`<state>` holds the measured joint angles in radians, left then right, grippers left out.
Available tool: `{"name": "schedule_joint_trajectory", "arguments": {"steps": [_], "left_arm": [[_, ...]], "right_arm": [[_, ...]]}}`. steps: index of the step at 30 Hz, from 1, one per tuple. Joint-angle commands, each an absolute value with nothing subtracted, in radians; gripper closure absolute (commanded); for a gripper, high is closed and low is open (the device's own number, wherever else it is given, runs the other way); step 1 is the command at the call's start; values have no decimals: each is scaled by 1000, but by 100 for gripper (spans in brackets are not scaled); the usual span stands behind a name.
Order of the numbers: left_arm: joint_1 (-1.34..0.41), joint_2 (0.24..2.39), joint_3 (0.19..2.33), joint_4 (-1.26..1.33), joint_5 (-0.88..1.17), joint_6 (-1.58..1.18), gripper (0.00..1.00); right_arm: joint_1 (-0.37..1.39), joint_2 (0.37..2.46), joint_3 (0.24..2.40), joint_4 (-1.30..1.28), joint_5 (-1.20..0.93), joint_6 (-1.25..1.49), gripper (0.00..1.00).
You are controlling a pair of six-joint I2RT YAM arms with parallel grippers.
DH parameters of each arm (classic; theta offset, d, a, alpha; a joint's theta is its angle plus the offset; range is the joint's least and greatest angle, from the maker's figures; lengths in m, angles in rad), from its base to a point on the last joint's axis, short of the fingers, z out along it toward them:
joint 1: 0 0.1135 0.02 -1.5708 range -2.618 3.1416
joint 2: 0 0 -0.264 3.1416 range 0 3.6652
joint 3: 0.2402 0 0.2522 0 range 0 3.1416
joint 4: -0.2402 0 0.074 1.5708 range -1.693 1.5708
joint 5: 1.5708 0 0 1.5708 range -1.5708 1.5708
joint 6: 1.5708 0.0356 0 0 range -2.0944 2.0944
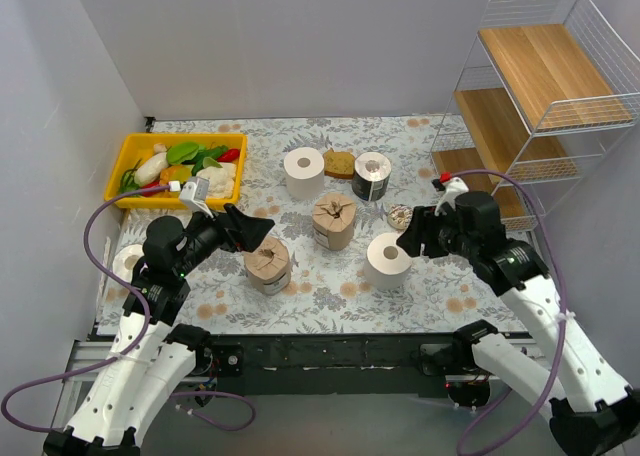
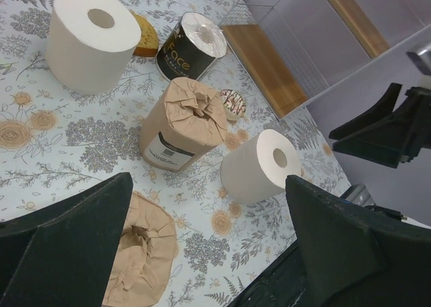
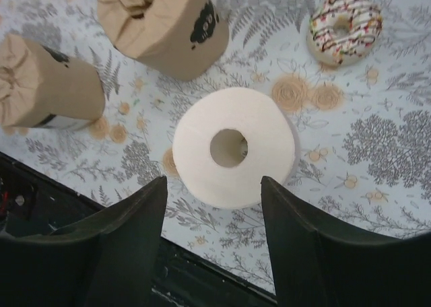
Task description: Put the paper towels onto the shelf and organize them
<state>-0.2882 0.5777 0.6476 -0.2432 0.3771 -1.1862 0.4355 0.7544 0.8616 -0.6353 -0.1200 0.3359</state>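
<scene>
Right gripper [image 3: 214, 189]: your fingers are part open, narrower than one roll, and they grip nothing.
Plain white roll [image 3: 266, 142]: it stands upright with its core up, directly beyond the fingertips, and its near edge sits between them. You cannot tell whether a pad touches it.
Beyond the right fingers: the sprinkled doughnut [image 3: 342, 25] lies past the finger on the right of the wrist view, apart from the roll. Two brown-wrapped rolls lie past the other finger.
Shelf [image 1: 540, 66]: it stands at the far right of the table [image 1: 330, 296], off to the side of the right fingers and well apart from them.
Left gripper [image 2: 209, 186]: your fingers are spread wide and grip nothing.
Near brown-wrapped roll [image 2: 145, 260]: it stands just below the fingertips, partly hidden by the finger on the left of the wrist view.
Centre brown-wrapped roll [image 2: 182, 125]: it stands beyond the fingertips, in line with the gap, with its white label toward you. The plain white roll stands beside it, nearer the other finger.
Farther out: the tall white roll [image 2: 87, 41], the bread slice [image 2: 145, 41] and the dark-label roll [image 2: 192, 48] form a row.
Edge roll [image 1: 128, 261]: it stands behind the left fingers, at the table's left edge, beside the arm.
Yellow bin [image 1: 120, 171]: it sits far left, to the side of the left fingers, and holds toy vegetables.
Task state: all six rolls stand on the table.
</scene>
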Motion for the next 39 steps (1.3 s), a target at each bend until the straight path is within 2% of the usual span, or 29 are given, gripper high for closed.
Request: {"name": "schedule_joint_trajectory", "arguments": {"steps": [1, 8, 11, 16, 39], "left_arm": [[-287, 561, 649, -245, 364, -1181, 2], [-287, 560, 650, -252, 348, -1178, 2], [-287, 558, 652, -255, 345, -1178, 2], [-287, 558, 652, -256, 344, -1180, 2], [-287, 549, 650, -258, 339, -1178, 2]], "right_arm": [[518, 836, 885, -681, -59, 330, 37], [828, 1005, 920, -690, 217, 417, 36], [902, 1081, 957, -722, 314, 423, 35], [934, 1143, 985, -723, 393, 394, 34], [937, 1262, 962, -618, 403, 324, 31]]}}
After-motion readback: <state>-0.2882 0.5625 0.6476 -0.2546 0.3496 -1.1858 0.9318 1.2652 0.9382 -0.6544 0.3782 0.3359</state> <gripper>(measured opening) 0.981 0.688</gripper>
